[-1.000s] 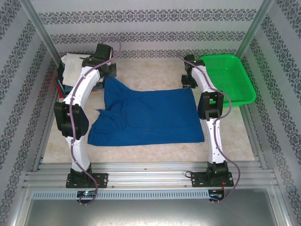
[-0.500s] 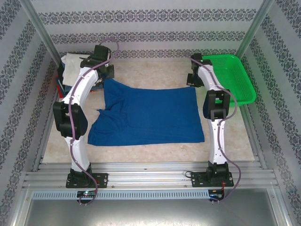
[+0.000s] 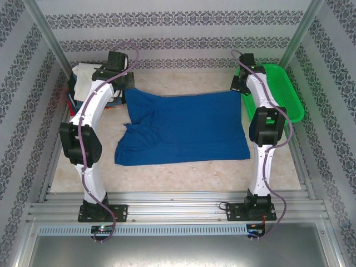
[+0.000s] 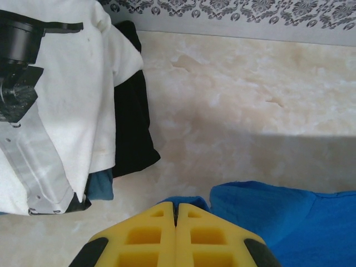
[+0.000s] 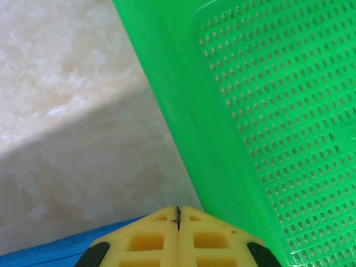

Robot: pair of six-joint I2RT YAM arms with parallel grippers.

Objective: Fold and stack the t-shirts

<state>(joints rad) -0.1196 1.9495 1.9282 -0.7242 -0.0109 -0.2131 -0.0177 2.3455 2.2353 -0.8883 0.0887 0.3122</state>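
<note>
A royal-blue t-shirt point(image 3: 183, 129) lies spread, plain side up, across the middle of the table. My left gripper point(image 3: 128, 87) is shut on its far left corner; the left wrist view shows blue cloth point(image 4: 289, 217) pinched at the closed yellow fingertips point(image 4: 177, 207). My right gripper point(image 3: 238, 88) is shut on the far right corner, beside the green basket. In the right wrist view the blue edge point(image 5: 55, 250) runs under the closed jaws point(image 5: 178, 210). A stack of folded t-shirts sits at the far left, with a white one point(image 4: 72, 83) on top of a dark one point(image 4: 130, 128).
The green plastic basket point(image 3: 278, 94) stands at the far right, its wall point(image 5: 183, 111) close to my right fingers. The folded stack point(image 3: 83, 80) lies just left of my left gripper. Patterned walls and metal posts enclose the table.
The right gripper has shut on the shirt's far right corner. It then moved toward the back and right, dragging the blue t-shirt with it and stretching its far edge.
</note>
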